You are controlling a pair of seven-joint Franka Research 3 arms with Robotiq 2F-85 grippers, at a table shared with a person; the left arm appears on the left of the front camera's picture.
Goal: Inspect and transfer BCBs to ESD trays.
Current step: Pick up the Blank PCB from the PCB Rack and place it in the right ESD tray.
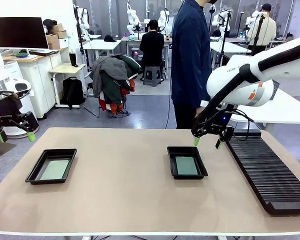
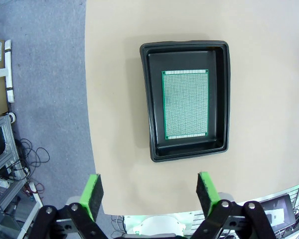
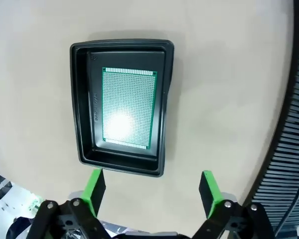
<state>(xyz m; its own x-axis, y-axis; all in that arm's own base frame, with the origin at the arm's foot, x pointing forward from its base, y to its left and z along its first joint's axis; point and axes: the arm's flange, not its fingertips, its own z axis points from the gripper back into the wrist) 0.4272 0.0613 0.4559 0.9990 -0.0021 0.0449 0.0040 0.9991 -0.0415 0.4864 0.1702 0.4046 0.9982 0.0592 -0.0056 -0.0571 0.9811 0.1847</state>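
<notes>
Both grippers are wide open and empty right now. The right gripper (image 1: 207, 142) hangs in the air by the near end of the right tray (image 1: 187, 162), next to the long black slotted rack (image 1: 267, 172), fingers pointing down. From its own wrist camera you can see the two green pads (image 3: 210, 186) spread apart with nothing between them, and the tray (image 3: 120, 107) below. The left gripper (image 1: 15, 136) hangs over the table near its left edge, close to the near end of the left tray (image 1: 51, 166), jaws also spread, nothing in them.

Count: two black trays, two green boards, one per tray. Right board (image 1: 186, 165) lies flat on the tray floor, long axis running along the tray's long side, away from the robot toward the far side of the table. Left board (image 1: 55, 169) same deal, flat, long side lined up with its tray, which is turned a bit diagonal on the table. In the left wrist view the board (image 2: 185, 104) sits roughly centred with black floor showing all round.

A person in a dark coat (image 1: 191, 55) stands at the far side.
</notes>
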